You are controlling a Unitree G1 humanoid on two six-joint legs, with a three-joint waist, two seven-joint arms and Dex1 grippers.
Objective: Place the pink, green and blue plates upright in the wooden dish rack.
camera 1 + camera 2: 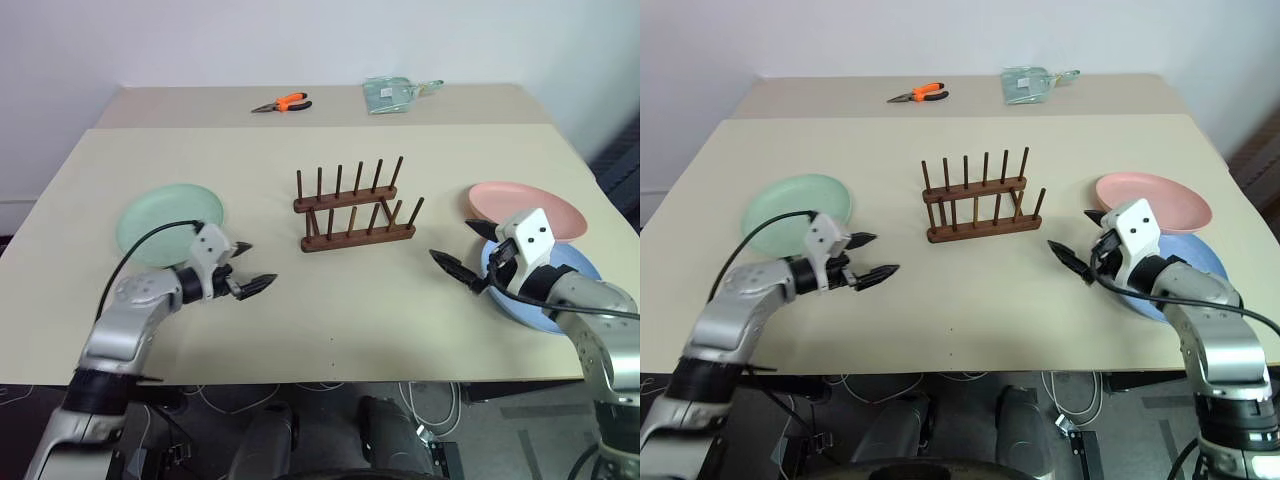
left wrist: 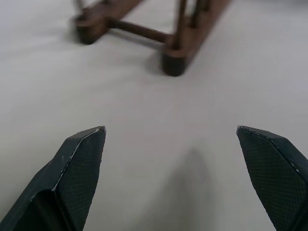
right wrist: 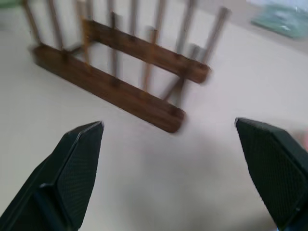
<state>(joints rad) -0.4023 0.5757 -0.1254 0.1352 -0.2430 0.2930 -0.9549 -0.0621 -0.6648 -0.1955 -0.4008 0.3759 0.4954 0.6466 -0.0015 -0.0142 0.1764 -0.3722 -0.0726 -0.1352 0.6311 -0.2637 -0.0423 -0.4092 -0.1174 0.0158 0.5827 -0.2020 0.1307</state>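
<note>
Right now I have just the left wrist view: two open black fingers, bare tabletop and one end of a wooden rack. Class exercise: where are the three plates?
Observer: The green plate lies flat on the table, on the robot's left, beside the left hand.
Operator: And the pink and blue ones?
Observer: Both are on the robot's right; the pink plate overlaps the far edge of the blue plate.
Operator: Is anything in the rack?
Observer: No, the wooden dish rack holds nothing.
Operator: What is the other hand doing?
Observer: The right hand is open, holding nothing, above the blue plate's near-left edge.
</note>
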